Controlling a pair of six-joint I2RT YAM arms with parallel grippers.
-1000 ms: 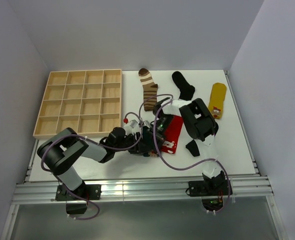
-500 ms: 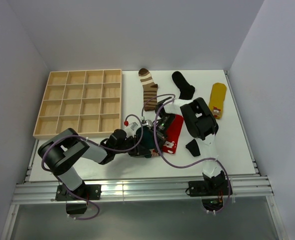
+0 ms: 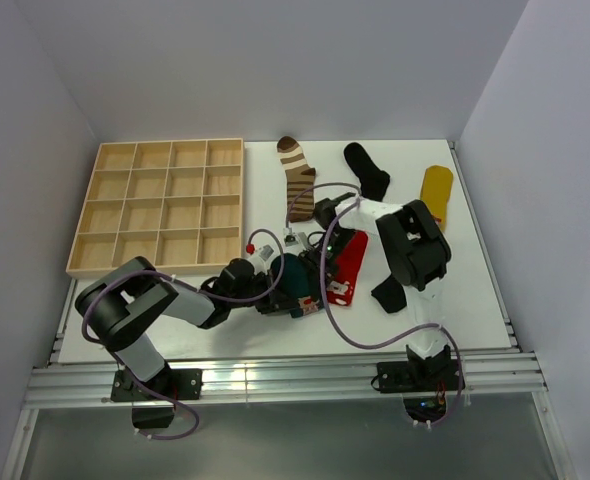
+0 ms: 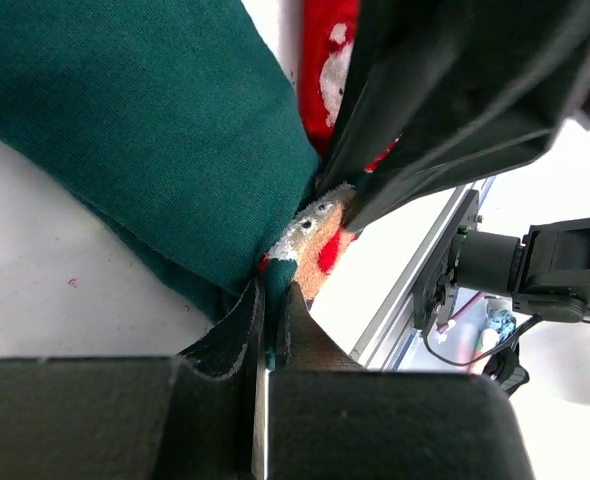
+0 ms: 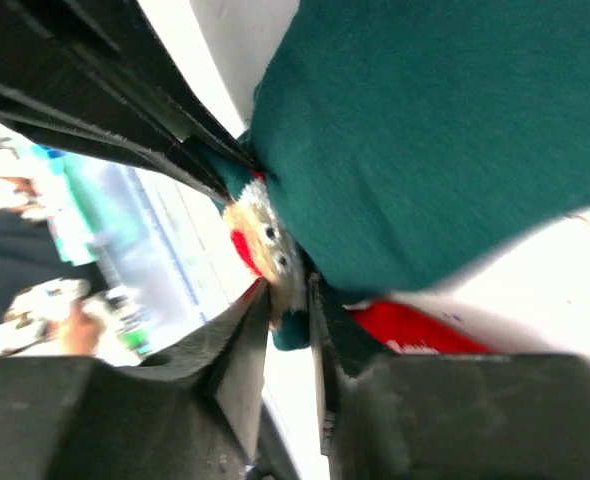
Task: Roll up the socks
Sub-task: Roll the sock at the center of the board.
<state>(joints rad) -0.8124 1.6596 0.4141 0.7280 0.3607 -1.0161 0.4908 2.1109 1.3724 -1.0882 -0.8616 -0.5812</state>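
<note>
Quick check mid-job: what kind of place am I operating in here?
Probably a lab robot test cell, not a home: bare pale walls box in a white table, an aluminium rail frame runs along its near edge, and a wooden grid tray sits on it.

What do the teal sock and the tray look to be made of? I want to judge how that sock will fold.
Teal sock: soft knitted fabric with a matt finish. A fine knit texture shows in the left wrist view, and it bends and creases limply. Tray: it looks like pale bare wood, perhaps plywood, going by its light tan colour, thin straight dividers and lack of gloss.
</note>
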